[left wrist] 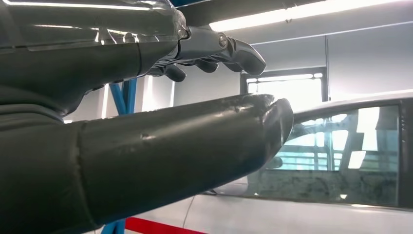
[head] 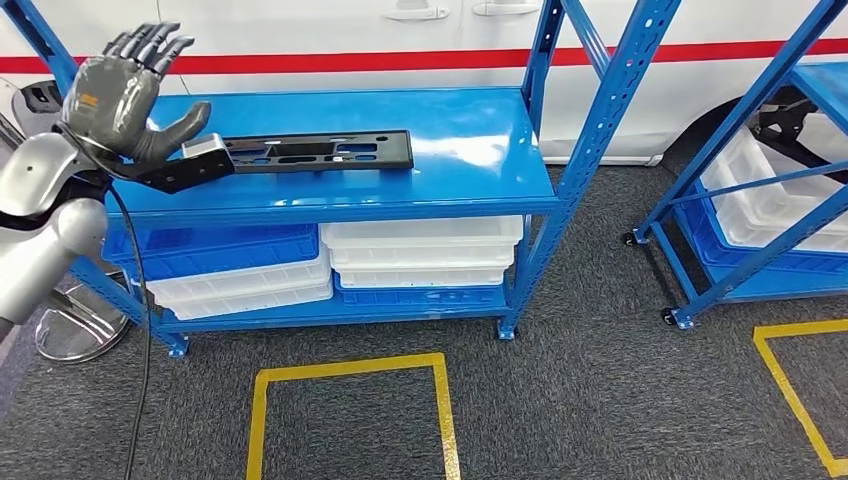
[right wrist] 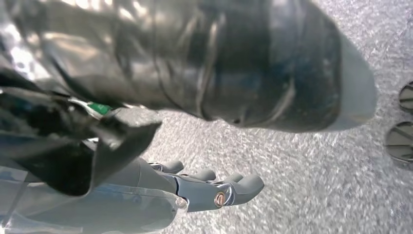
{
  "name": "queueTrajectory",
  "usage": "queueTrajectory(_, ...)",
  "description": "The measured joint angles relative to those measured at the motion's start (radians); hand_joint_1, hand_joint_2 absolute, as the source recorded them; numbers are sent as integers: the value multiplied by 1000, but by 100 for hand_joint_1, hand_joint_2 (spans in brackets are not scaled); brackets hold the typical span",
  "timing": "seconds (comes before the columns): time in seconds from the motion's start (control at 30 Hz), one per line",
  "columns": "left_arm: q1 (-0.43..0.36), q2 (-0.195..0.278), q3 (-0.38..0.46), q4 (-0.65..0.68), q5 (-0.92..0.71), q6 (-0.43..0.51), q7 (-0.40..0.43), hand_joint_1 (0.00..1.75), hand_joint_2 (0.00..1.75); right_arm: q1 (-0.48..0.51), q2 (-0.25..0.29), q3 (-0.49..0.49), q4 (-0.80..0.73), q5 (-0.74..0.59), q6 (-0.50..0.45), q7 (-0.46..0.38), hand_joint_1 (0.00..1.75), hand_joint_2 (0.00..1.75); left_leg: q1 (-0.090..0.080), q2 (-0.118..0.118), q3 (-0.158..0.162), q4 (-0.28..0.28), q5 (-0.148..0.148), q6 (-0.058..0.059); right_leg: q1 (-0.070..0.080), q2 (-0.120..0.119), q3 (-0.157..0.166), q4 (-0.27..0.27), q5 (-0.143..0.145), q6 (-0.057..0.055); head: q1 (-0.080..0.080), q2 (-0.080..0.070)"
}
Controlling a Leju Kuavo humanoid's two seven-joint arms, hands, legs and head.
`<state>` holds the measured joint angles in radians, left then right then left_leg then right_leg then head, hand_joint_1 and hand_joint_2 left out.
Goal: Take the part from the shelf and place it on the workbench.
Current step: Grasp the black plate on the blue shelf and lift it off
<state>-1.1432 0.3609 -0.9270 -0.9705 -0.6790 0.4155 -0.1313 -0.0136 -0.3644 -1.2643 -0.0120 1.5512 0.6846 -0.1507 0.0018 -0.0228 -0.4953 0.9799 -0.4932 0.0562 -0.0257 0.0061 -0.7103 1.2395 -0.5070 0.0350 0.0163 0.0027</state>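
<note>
Head view. Nearest, low on the left: silver left arm [head: 35, 235], bent up toward the shelf [head: 470, 150]. Yellow tape squares [head: 350, 368] on the grey floor in front. Blue shelf posts [head: 610, 110] at the right, nothing between hand and part. White car [head: 420, 45] with a red stripe behind. Bottom level of the shelf: blue bin [head: 215, 250] on white bins at the left, white bins [head: 425, 250] stacked at the right, insides hidden. More white bins on a second blue rack [head: 760, 200] far right. Long black part [head: 290, 155] flat on the top level, toward the left. Left hand [head: 125, 95] raised just over the part's left end, fingers straight and spread, holding nothing, thumb close above the part, touching or not hard to tell.

Left wrist view. Thick dark thumb [left wrist: 185, 146] close up, fingers [left wrist: 229, 48] stretched out apart from it, car window [left wrist: 336, 156] behind.

Right wrist view. Right hand [right wrist: 209, 187] over grey floor, fingers out straight, nothing in them.
</note>
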Motion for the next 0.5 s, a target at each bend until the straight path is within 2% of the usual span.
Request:
queueTrajectory(0.03,2,2,0,0,1,1,0,0,0,0,0,-1,0,0,-2,0,0,0,1,-1,5,5,-10,-5,-1,0,24,-66,44,-1,0,0)
queueTrajectory(0.07,2,4,0,0,2,2,0,0,0,0,0,-2,1,0,-3,0,0,0,0,-1,7,12,-20,-11,0,0,48,-126,75,-3,0,0)
queueTrajectory(0.1,3,7,0,0,3,3,-1,0,0,0,-1,-2,1,0,-4,0,0,0,-1,-2,7,18,-28,-17,1,1,67,-169,88,-8,0,0)
queueTrajectory(0.17,4,13,1,0,5,5,-1,0,0,0,-1,-5,2,1,-3,0,0,0,-4,-2,3,23,-36,-27,6,1,75,-190,75,-19,0,0)
queueTrajectory(0.27,6,19,3,0,6,10,-5,0,0,1,0,-7,4,1,-1,0,0,0,-2,3,-3,42,-55,-42,3,1,83,-197,64,-39,0,0)
queueTrajectory(0.3,6,21,4,0,6,11,-6,0,0,1,0,-8,4,1,-1,0,0,0,0,7,-20,79,-73,-48,1,0,89,-201,61,-46,0,0)
queueTrajectory(0.33,7,24,4,0,7,12,-8,0,0,1,0,-8,4,1,-1,0,0,0,1,11,-51,137,-96,-53,1,0,95,-203,58,-50,0,0)
queueTrajectory(0.4,12,28,5,0,8,13,-11,0,0,1,0,-9,4,1,0,0,0,0,3,14,-141,280,-135,-59,1,-1,105,-203,49,-55,0,0)
queueTrajectory(0.43,17,29,5,0,8,13,-12,0,0,1,0,-10,4,1,0,0,0,0,4,15,-177,325,-135,-60,1,-1,111,-203,44,-55,0,0)
queueTrajectory(0.47,20,30,5,0,7,13,-13,0,0,2,0,-10,5,1,1,0,0,0,4,15,-197,332,-112,-60,1,-1,119,-203,38,-54,0,0)
queueTrajectory(0.5,22,31,5,0,7,13,-13,0,0,2,0,-10,5,0,1,0,0,0,5,16,-195,297,-68,-58,1,-1,130,-203,31,-52,0,0)
